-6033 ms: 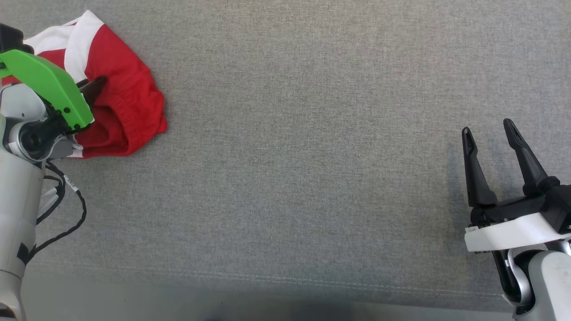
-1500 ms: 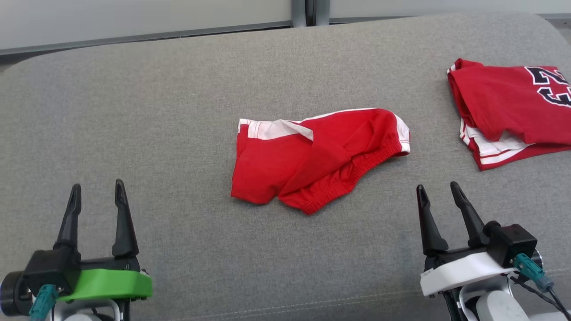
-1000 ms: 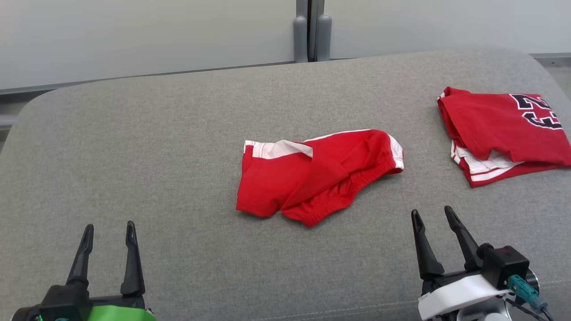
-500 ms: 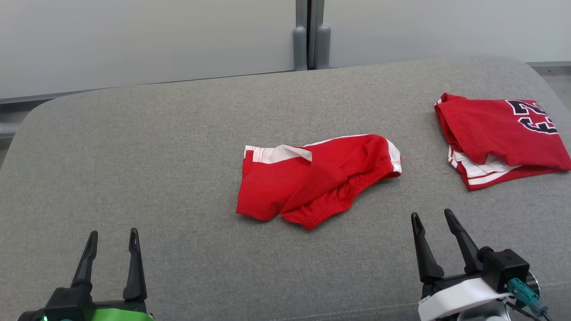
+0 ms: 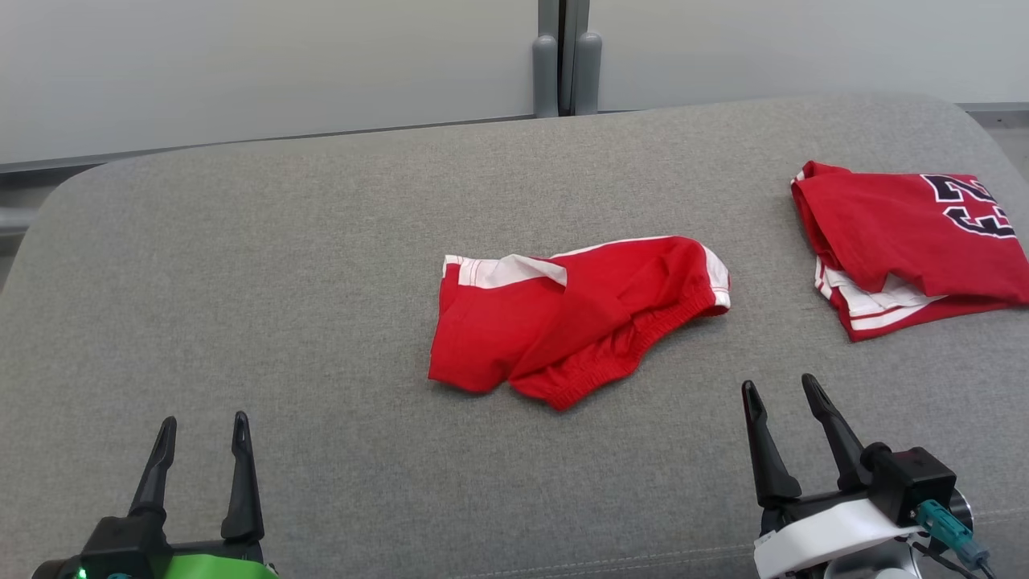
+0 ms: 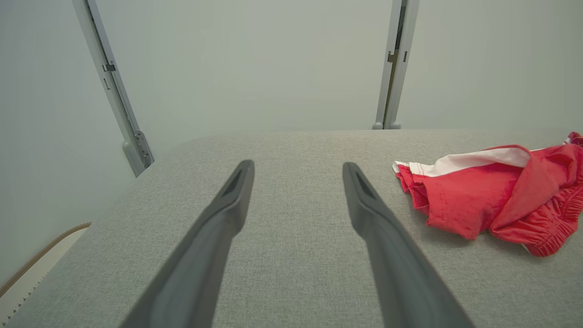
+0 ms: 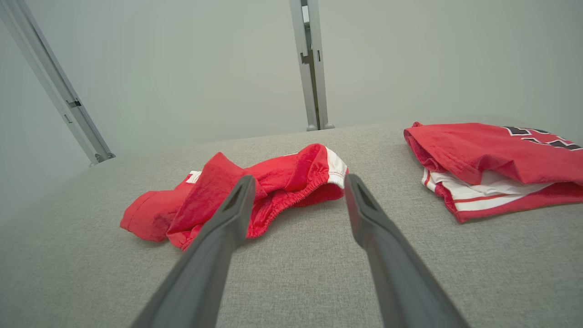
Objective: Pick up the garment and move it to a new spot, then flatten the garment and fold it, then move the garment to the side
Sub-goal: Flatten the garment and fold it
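A crumpled pair of red shorts with white stripes, the garment (image 5: 575,318), lies in the middle of the grey cushioned surface (image 5: 281,265). It appears at the right in the left wrist view (image 6: 496,196) and just beyond the fingers in the right wrist view (image 7: 255,191). My left gripper (image 5: 202,425) rests open at the lower left, well short of the garment. My right gripper (image 5: 780,388) stands open at the lower right, a little nearer to its elastic waistband. Nothing sits between either pair of fingers.
A folded red jersey (image 5: 908,241) with dark numbers and white trim lies at the right edge, also in the right wrist view (image 7: 492,159). A pale wall with a grey vertical post (image 5: 567,56) runs behind the surface. The rounded left corner (image 6: 150,164) drops off.
The head view has shifted slightly since half a second ago; the garment, the jersey and both open grippers keep their places. Six seconds ago my left gripper was at the garment.
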You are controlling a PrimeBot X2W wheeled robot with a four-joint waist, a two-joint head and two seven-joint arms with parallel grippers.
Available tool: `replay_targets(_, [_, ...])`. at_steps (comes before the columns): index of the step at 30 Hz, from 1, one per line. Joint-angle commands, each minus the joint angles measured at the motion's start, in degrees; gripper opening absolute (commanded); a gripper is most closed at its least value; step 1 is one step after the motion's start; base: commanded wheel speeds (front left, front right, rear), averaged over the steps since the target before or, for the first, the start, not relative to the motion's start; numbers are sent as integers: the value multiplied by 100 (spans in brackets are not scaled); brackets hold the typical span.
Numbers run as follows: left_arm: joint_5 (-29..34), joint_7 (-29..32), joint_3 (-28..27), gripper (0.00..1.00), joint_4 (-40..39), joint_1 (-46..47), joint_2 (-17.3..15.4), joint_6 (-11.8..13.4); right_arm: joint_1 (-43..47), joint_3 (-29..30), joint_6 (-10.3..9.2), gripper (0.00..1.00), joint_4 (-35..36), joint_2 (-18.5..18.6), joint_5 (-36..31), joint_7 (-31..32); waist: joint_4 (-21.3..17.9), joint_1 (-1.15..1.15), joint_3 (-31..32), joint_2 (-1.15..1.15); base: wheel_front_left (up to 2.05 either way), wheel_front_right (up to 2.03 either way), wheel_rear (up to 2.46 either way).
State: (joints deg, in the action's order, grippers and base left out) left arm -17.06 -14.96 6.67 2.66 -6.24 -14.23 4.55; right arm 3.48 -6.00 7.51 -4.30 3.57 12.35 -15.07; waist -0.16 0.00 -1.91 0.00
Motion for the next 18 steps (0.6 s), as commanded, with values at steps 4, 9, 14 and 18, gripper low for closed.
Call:
replay_targets(4, [62,-16,-41,100,35,116,35,-52,-42,40,-5,100,31,3,-51,-24,-7,0,-33,0,0,0,0])
replay_targets(9, [-69,83,112,100,86,314,88,-250,-98,80,-5,100,75,10,-69,-24,-6,0,-136,0,0,0,0])
replay_targets(14, [-289,689,473,100,158,905,113,-690,-196,94,-5,100,161,18,-90,-24,-77,0,-403,0,0,0,0])
replay_targets(18, [-396,1263,811,100,296,1461,103,-950,-303,113,-5,100,222,9,-106,-24,-174,0,-613,0,0,0,0])
